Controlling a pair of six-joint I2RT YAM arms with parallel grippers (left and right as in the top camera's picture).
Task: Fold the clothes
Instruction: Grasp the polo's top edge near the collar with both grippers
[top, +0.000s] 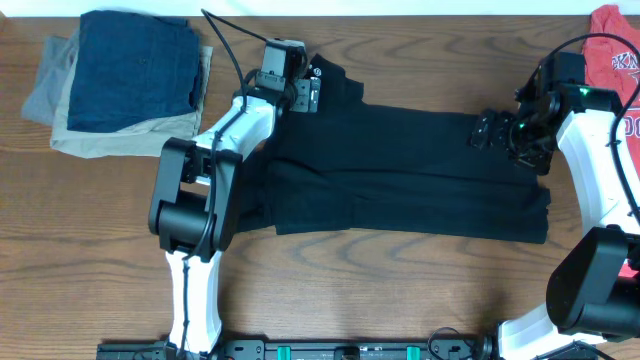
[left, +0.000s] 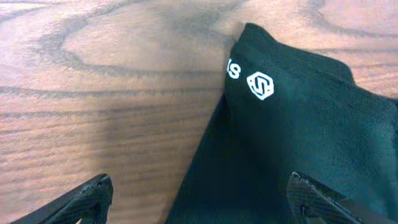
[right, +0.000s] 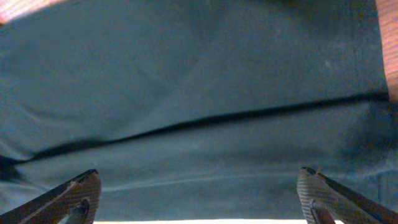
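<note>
The black shirt (top: 410, 175) lies across the middle of the table, folded lengthwise into a long band. My left gripper (top: 312, 92) is open over its upper left corner, where the white logo (left: 260, 86) shows in the left wrist view; the fabric edge (left: 205, 155) runs between the two fingers (left: 199, 198). My right gripper (top: 487, 130) is open above the shirt's upper right part. In the right wrist view the black cloth (right: 199, 93) fills the frame, with a fold line across it and both fingers (right: 199, 193) apart over it.
A stack of folded navy, tan and grey garments (top: 125, 75) sits at the back left. A red t-shirt (top: 615, 50) lies at the back right edge, beside the right arm. Bare wood table (top: 400, 290) runs in front of the shirt.
</note>
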